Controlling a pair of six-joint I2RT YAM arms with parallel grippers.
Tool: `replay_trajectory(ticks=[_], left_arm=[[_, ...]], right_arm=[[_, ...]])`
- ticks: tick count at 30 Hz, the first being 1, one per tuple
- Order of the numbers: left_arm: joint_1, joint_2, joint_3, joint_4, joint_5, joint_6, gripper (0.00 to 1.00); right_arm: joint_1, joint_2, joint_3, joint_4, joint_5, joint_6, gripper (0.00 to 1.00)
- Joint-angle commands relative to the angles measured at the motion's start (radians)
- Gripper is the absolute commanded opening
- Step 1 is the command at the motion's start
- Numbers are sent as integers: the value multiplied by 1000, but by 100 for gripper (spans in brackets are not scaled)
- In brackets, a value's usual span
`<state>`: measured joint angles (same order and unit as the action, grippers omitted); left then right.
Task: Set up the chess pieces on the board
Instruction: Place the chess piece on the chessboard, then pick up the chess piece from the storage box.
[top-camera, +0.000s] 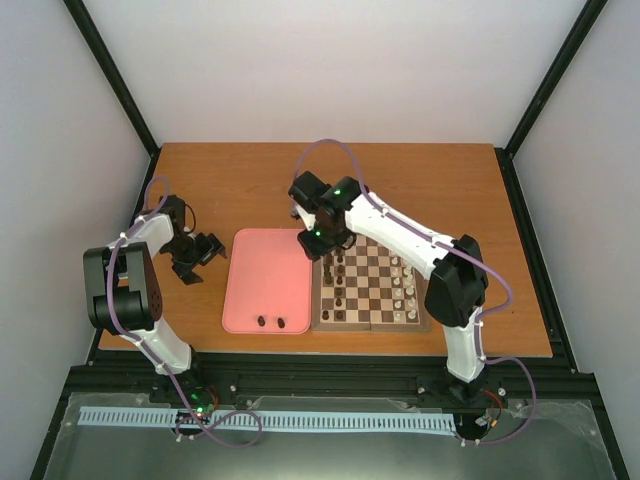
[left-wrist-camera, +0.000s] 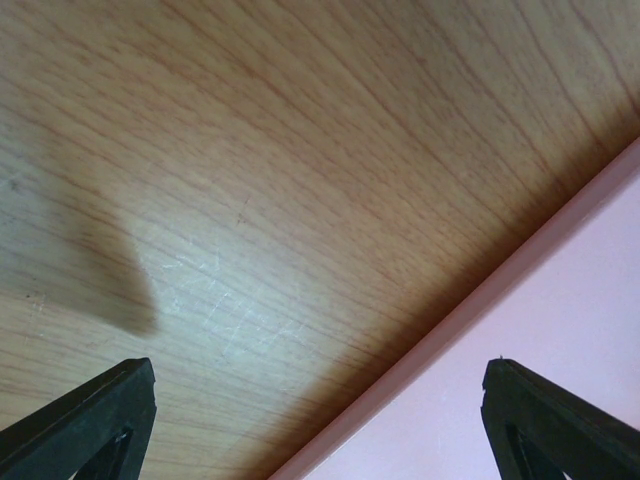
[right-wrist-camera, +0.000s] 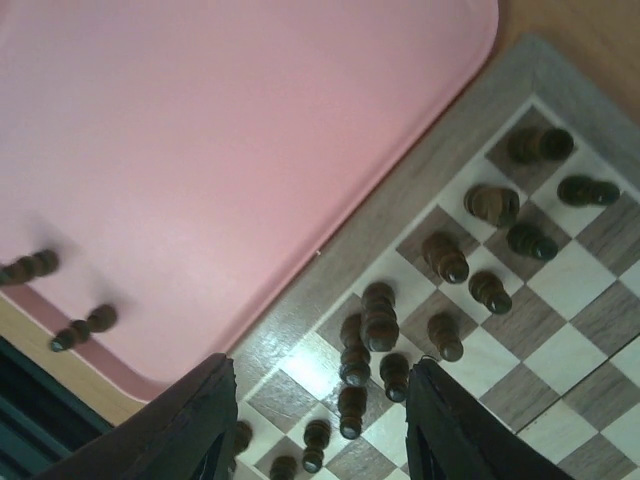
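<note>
Right jaws stand partly open and empty, directly above the chess pieces (right-wrist-camera: 378, 318) ranked on the board (right-wrist-camera: 425, 185), several seen between the fingers. Judgement: no need to rise before traversing, as the fingers are well clear of the pieces. Farther from these jaws, two loose pieces (right-wrist-camera: 85, 325) wait on the pink tray (right-wrist-camera: 250, 120). Left jaws gape wide, holding nothing.

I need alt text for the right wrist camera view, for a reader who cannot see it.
The open, empty right gripper hangs over the board, where dark chess pieces stand in two rows along the edge nearest the pink tray. Two more dark pieces rest on the tray.
</note>
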<state>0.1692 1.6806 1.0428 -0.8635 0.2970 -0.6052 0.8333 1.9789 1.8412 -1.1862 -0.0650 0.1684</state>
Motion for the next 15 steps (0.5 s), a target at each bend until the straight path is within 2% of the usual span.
replay_trajectory(ticks=[1, 9, 15], left_arm=[[1, -9, 34, 3, 8, 15, 100], [2, -13, 34, 3, 13, 13, 100], [3, -20, 30, -1, 14, 14, 100]], right_arm=[[46, 11, 104, -66, -23, -25, 46], [176, 80, 121, -37, -115, -1, 47], [243, 97, -2, 24, -194, 0, 47]])
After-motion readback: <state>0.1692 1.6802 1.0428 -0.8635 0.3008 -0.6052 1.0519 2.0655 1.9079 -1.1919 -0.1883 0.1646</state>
